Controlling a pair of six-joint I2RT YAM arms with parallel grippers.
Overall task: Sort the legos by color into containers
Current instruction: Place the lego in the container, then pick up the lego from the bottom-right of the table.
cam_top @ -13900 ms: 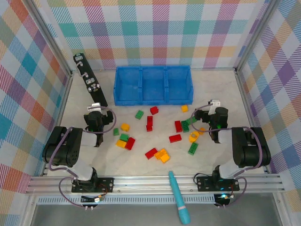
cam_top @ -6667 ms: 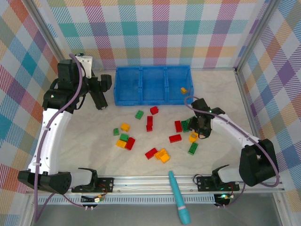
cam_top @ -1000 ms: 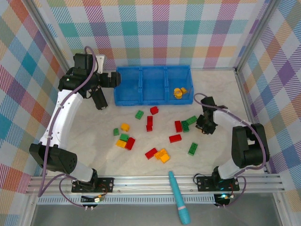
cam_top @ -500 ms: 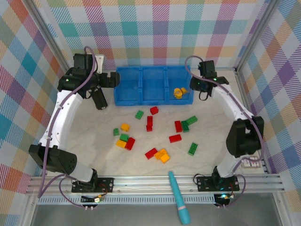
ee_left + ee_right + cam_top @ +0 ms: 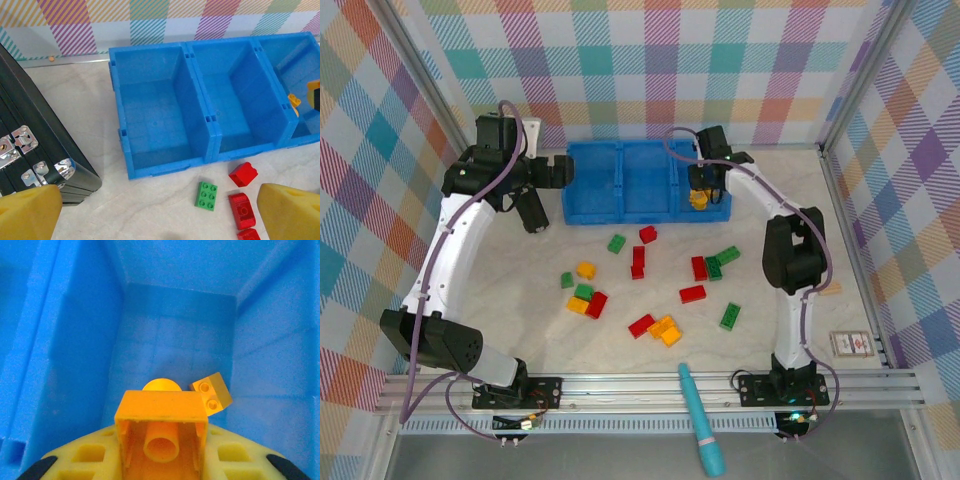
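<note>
Right wrist cam: right gripper [image 5: 703, 184] clamps an orange lego [image 5: 161, 412] over the tray's [image 5: 165, 170] right bin, with another lego [image 5: 211, 392] on the floor. Left gripper [image 5: 160, 210] is spread wide at the tray's left edge, black bar [image 5: 40, 145] close by.

We see a robotics lab test cell: a pale marble-look tabletop [image 5: 520, 330] framed by aluminium rails [image 5: 650, 385], pastel plaid cloth walls [image 5: 650, 70] on three sides, and a left arm [image 5: 445, 250] and right arm [image 5: 790, 255] bolted to the near edge.
</note>
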